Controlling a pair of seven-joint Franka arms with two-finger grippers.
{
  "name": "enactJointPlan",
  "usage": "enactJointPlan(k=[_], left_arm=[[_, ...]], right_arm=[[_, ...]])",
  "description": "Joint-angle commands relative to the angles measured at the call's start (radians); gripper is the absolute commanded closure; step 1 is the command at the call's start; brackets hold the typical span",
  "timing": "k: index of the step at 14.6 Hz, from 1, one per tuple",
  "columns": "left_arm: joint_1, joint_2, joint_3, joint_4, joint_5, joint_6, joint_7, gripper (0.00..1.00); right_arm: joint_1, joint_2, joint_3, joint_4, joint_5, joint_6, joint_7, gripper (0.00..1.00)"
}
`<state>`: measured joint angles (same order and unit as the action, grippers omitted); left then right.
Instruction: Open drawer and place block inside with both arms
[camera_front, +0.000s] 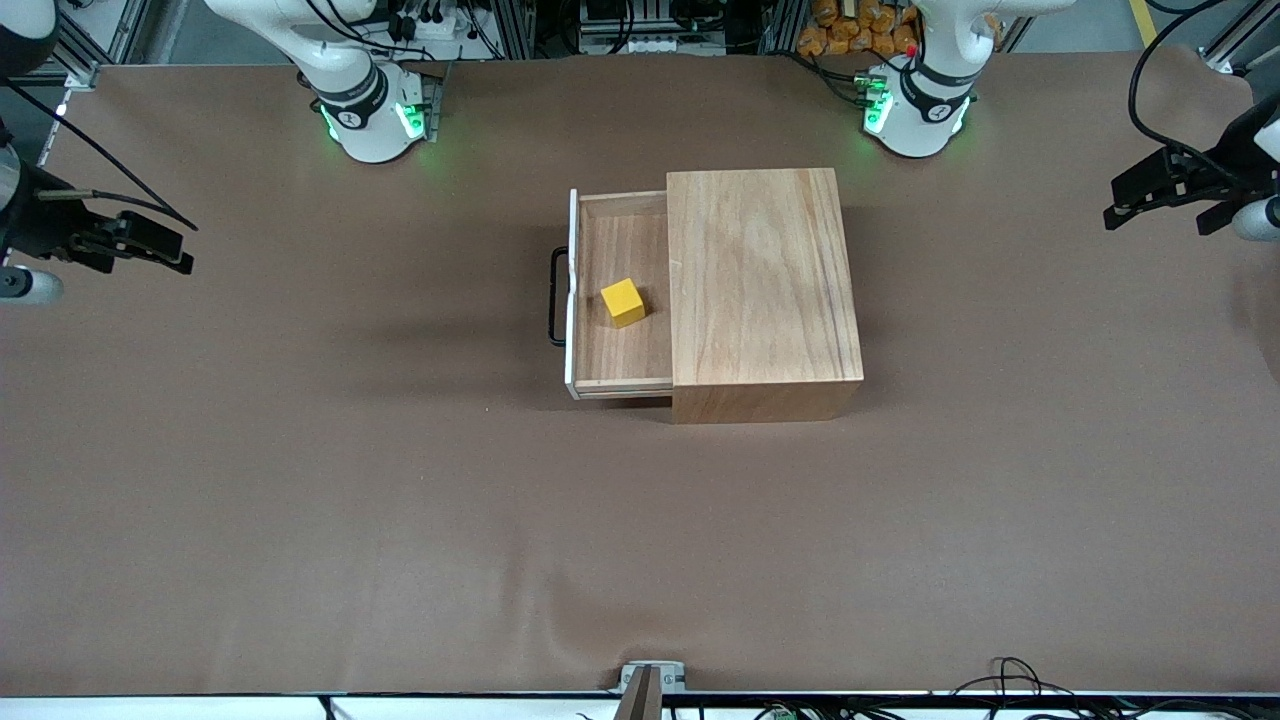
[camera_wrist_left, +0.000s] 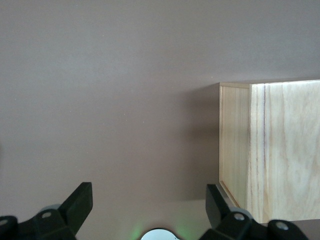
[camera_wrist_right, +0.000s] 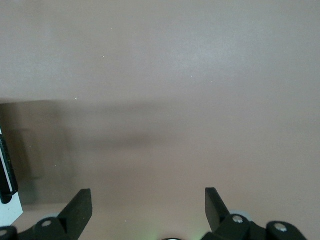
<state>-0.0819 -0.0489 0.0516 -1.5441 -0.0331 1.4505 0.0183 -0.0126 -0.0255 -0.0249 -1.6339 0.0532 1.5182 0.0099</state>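
The drawer (camera_front: 622, 290) stands pulled out of the large wooden box (camera_front: 762, 290) toward the right arm's end of the table, its black wire handle (camera_front: 556, 297) at its white front. The yellow block (camera_front: 623, 301) rests inside the drawer. My right gripper (camera_front: 170, 250) is open and empty, held over bare table at the right arm's end. My left gripper (camera_front: 1112, 205) is open and empty over the table at the left arm's end. The left wrist view shows my open left gripper (camera_wrist_left: 148, 200) and the box (camera_wrist_left: 270, 150). The right wrist view shows my open right gripper (camera_wrist_right: 148, 200) and the drawer's front (camera_wrist_right: 7, 200).
The brown table cover (camera_front: 400, 500) spreads wide all round the box. The arms' green-lit bases (camera_front: 375, 115) (camera_front: 915, 110) stand farther from the front camera than the box. Cables lie along the table's nearest edge (camera_front: 1010, 680).
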Motion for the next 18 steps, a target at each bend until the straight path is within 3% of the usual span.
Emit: enactJointPlan(k=[1, 4, 18], left_arm=[[0.004, 0.012, -0.004, 0.027, 0.006, -0.012, 0.018, 0.00], [0.005, 0.012, -0.004, 0.027, 0.004, -0.012, 0.020, 0.00], [0.004, 0.012, -0.004, 0.025, 0.004, -0.015, 0.020, 0.00]], right_arm=[[-0.012, -0.062, 0.031, 0.012, -0.022, -0.032, 0.001, 0.00], [-0.026, -0.085, 0.054, 0.043, -0.024, -0.117, 0.001, 0.00], [-0.041, -0.090, 0.037, 0.045, -0.036, -0.170, 0.001, 0.00]])
